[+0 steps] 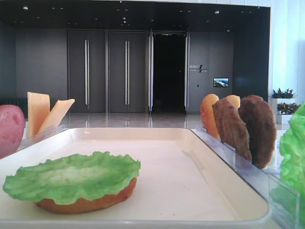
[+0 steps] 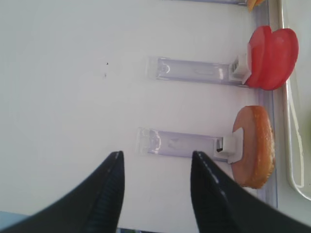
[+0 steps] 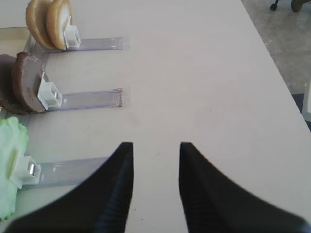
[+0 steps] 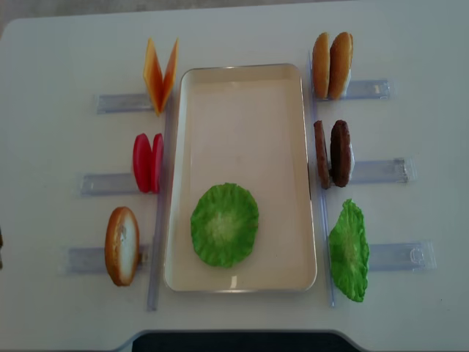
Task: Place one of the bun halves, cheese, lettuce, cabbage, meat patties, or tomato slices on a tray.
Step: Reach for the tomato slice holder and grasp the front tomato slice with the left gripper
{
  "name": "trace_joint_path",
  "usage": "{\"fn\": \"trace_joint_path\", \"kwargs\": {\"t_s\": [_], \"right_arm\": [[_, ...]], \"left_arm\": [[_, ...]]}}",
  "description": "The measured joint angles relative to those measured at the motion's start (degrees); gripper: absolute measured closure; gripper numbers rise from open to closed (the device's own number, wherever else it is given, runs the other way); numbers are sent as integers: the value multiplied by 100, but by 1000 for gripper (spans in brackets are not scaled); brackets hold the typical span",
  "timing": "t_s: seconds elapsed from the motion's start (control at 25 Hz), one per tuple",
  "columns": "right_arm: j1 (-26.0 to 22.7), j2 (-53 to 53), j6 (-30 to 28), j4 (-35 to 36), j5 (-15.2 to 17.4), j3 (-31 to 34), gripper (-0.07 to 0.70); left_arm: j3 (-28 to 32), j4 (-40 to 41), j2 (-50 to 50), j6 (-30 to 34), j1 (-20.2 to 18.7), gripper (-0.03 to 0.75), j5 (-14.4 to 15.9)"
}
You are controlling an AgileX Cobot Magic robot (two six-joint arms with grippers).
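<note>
White table (image 4: pixel 242 29) carries everything. Tray (image 4: pixel 242 73) at its middle; lettuce leaf (image 4: pixel 224 224) lies on a bun half (image 1: pixel 86 204) near the tray's front edge. Left of the tray, upright in clear racks (image 4: pixel 110 103): cheese (image 4: pixel 160 75), tomato slices (image 4: pixel 147 162), one bun (image 4: pixel 122 245). Right side: two buns (image 4: pixel 331 64), patties (image 4: pixel 332 153), second lettuce (image 4: pixel 349 250). Left gripper (image 2: pixel 155 158) and right gripper (image 3: pixel 156 148) both hover over bare table, jaws apart, holding nothing.
</note>
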Motion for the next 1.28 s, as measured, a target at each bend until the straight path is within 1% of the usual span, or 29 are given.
{"fn": "trace_joint_path", "kwargs": {"t_s": [0.12,0.32,0.56,0.72,1.0,1.12,1.28], "right_arm": [[0,0,5,0,0,0,377],[0,0,5,0,0,0,377],[0,0,5,0,0,0,377],[0,0,5,0,0,0,377],[0,0,5,0,0,0,377],[0,0,5,0,0,0,377],[0,0,5,0,0,0,378]], "left_arm": [[-378,-5,859,0,0,370,-107],[-1115,-133,2264,0,0,370,-128],[-1944,-258,3618,0,0,370,-202],[-2367,-282,4375,0,0,370,-234],[-2801,-395,5219,0,0,370,-279],[-2933,-403,5391,0,0,370,-301],[-2962,-409,5479,0,0,370,-375]]}}
